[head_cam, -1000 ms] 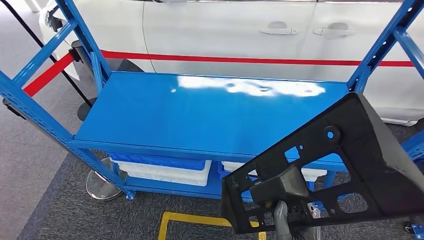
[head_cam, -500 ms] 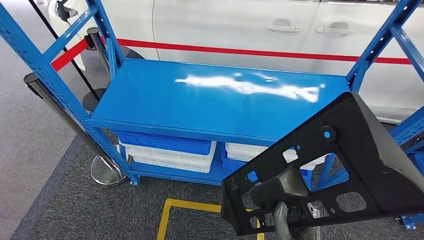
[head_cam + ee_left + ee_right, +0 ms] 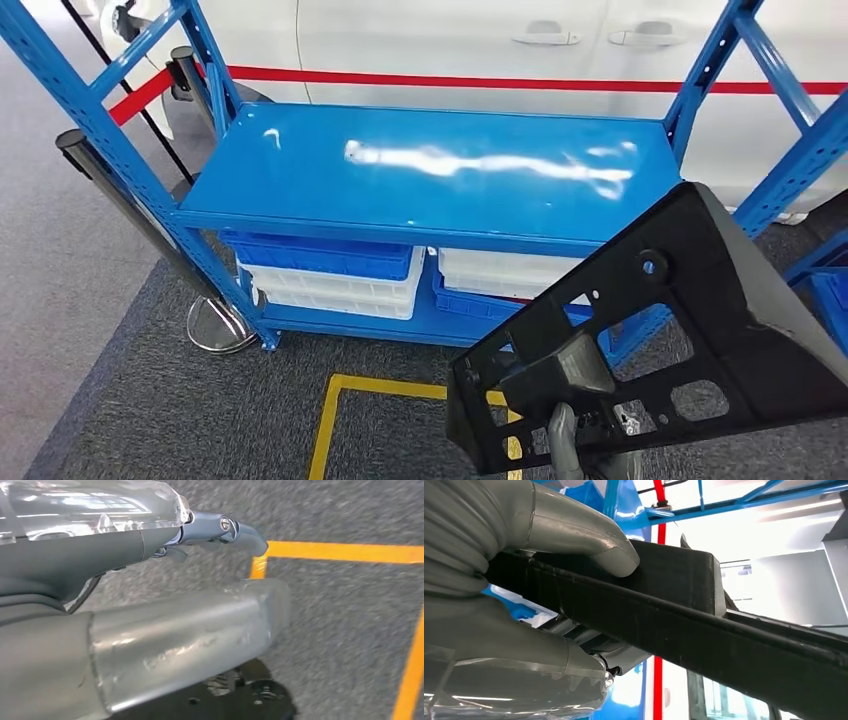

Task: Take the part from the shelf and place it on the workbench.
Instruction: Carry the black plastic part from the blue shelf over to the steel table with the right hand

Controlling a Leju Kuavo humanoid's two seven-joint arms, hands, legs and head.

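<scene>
Head view, left to right: one stanchion post (image 3: pixel 130 205) with a chrome round base (image 3: pixel 218 327) stands at the left front corner of one blue steel shelf rack (image 3: pixel 100 130); a second post (image 3: pixel 183 72) further back carries a red belt (image 3: pixel 138 97). The rack's blue shelf board (image 3: pixel 400 170) has glare patches on its surface. On the lower level, two stacks of bins: left stack, one blue bin (image 3: pixel 320 257) on two white bins (image 3: pixel 335 291); right stack, one white bin (image 3: pixel 500 273) over a blue one (image 3: pixel 470 304), partly hidden. Behind the rack, one white car (image 3: pixel 450 40) with two door handles, the red belt stretched in front of it. No legible writing or labels anywhere. Floor: grey carpet with one yellow taped line (image 3: pixel 345 415). Left hand (image 3: pixel 150 605), wrist view: hanging over the carpet, holding nothing, fingers (image 3: pixel 240 532) extended. At right, one black plastic part (image 3: pixel 700 330), triangular, with several cut-outs, is off the shelf and held in the air in front of the rack. Right hand (image 3: pixel 524 570): clamped on the part's edge, thumb (image 3: pixel 589 540) on one face, fingers on the other.
</scene>
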